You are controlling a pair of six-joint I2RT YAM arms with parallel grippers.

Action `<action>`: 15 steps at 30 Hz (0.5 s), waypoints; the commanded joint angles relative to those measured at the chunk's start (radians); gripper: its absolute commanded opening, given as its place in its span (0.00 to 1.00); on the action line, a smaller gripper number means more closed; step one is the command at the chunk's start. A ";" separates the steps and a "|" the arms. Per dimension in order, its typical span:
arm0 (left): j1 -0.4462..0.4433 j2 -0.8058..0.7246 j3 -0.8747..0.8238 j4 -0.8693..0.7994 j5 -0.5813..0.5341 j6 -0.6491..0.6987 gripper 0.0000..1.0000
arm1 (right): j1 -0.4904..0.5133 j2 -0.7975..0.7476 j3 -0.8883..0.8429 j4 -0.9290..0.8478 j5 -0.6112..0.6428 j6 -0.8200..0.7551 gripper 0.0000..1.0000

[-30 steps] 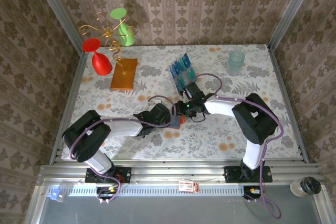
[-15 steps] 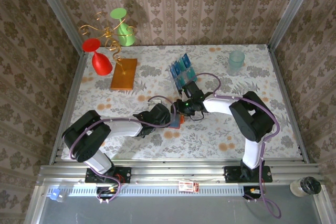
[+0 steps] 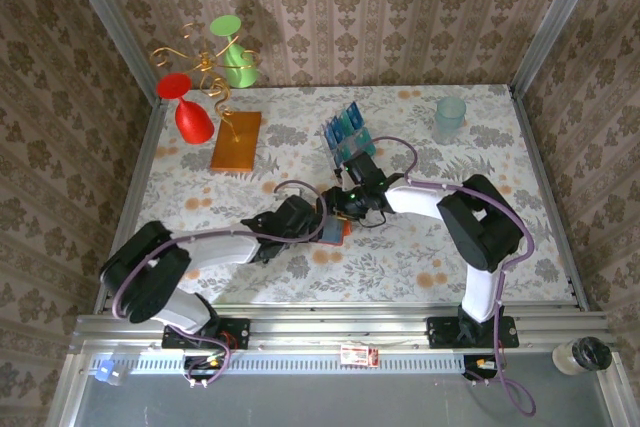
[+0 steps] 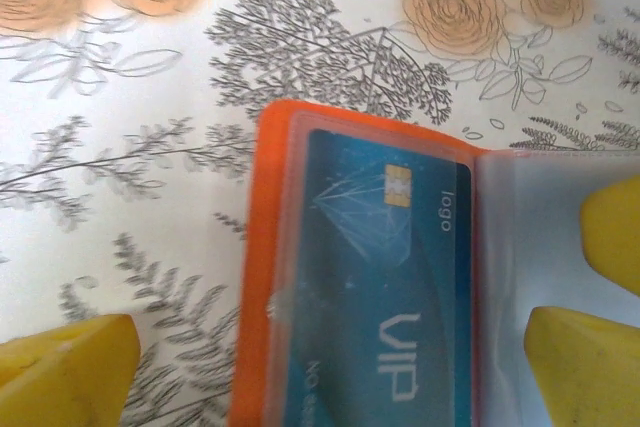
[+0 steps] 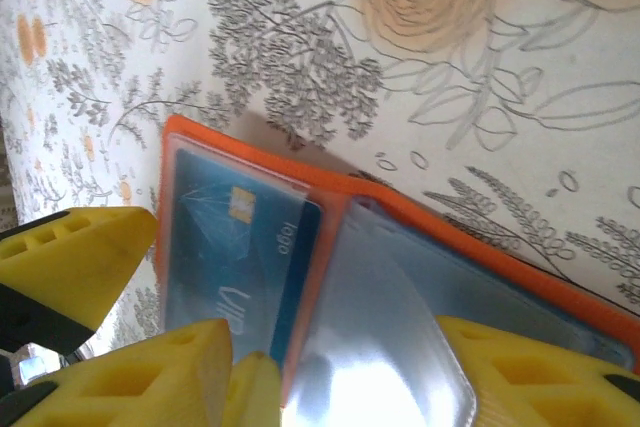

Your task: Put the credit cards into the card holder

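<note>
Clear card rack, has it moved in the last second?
No. The clear card rack sits where it was, same gap right of the orange slab.

red goblet [image 3: 186,112], green goblet [image 3: 232,50] and wire stand [image 3: 205,69] sit by an orange-brown slab [image 3: 236,140], a pale tumbler [image 3: 449,119] well apart.

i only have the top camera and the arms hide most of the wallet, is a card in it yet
Observer: Yes. The left wrist view shows a blue card, with a chip and VIP lettering, in a clear pocket of the open wallet.
Operator: is the left gripper clamping anything
Observer: No. The left gripper is wide open, with one finger beyond the wallet's left edge.
Operator: and the right one
Observer: The right gripper is open, with a loose clear flap of the wallet between its fingers.
</note>
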 commanded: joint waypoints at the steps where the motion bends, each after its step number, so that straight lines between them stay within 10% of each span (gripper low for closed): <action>1: 0.039 -0.108 -0.023 -0.038 -0.001 0.004 1.00 | 0.025 -0.048 0.031 -0.025 -0.012 0.013 0.56; 15: 0.264 -0.466 -0.145 -0.135 0.081 0.027 1.00 | 0.112 0.087 0.170 -0.016 0.056 0.076 0.67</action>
